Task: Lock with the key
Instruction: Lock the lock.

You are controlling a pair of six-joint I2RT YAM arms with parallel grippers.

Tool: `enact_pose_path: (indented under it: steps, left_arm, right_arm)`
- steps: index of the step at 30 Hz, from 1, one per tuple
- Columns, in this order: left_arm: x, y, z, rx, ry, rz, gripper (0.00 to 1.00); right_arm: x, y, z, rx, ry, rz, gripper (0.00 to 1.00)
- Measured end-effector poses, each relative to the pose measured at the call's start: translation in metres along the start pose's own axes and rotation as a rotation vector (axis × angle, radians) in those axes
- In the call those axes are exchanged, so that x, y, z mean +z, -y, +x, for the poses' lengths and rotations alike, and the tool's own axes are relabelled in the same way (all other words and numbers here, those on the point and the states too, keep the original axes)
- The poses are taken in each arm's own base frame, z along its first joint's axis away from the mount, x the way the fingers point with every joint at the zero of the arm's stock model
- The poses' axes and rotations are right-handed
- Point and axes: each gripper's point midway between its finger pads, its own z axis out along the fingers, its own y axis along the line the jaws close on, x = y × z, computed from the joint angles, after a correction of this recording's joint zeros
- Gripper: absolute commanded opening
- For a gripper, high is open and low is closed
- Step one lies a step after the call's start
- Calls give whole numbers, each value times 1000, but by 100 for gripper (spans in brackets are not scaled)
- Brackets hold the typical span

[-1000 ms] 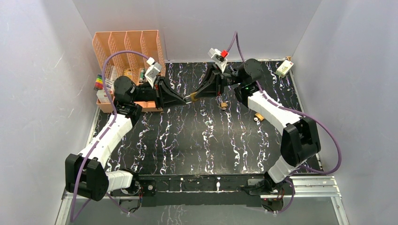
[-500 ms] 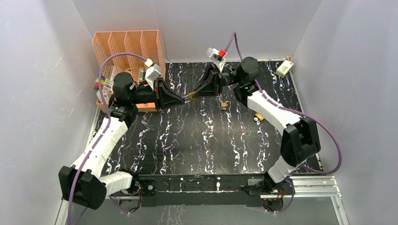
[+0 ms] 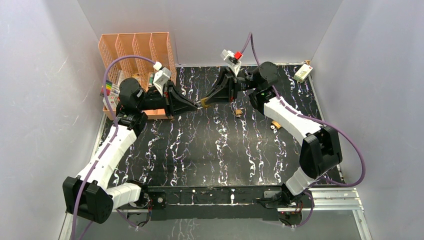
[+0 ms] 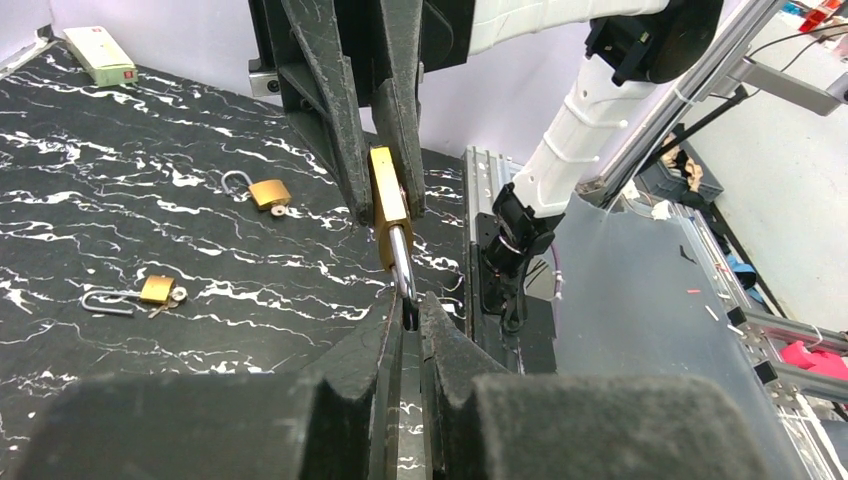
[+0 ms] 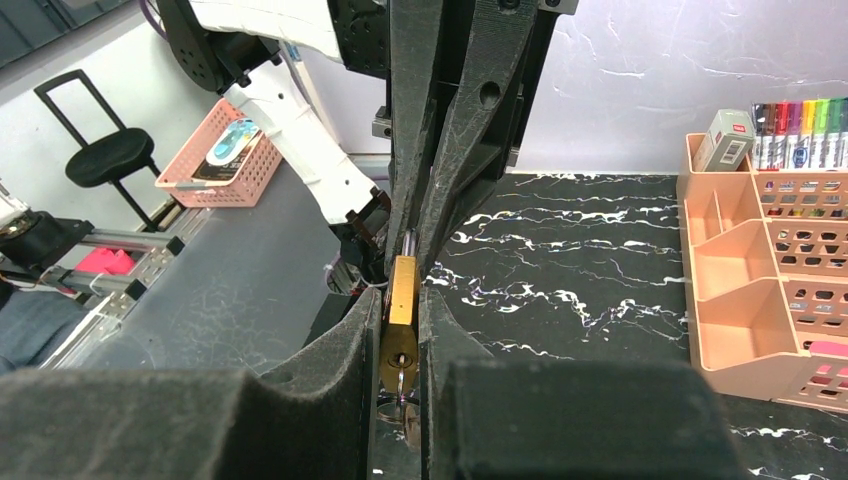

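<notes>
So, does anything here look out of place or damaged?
Nothing looks spilled or damaged. The held padlock hangs between the left gripper and right gripper. Two more lie loose on the table: a second padlock, and a third padlock with its shackle swung open.

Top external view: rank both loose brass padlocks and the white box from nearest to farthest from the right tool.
1. Central brass padlock, just right of the right tool.
2. Right-hand brass padlock, farther right, lower in view.
3. White box, far right corner.
</notes>
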Motion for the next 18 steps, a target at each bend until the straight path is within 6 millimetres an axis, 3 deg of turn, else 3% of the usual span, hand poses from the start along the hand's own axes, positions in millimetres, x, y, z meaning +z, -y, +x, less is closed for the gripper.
enact_pose_path:
  steps: [18]
  left_arm:
    - [1,-3,-13,-38,64,38,0]
  right_arm:
    - [13,3,-5,-29,55,15,0]
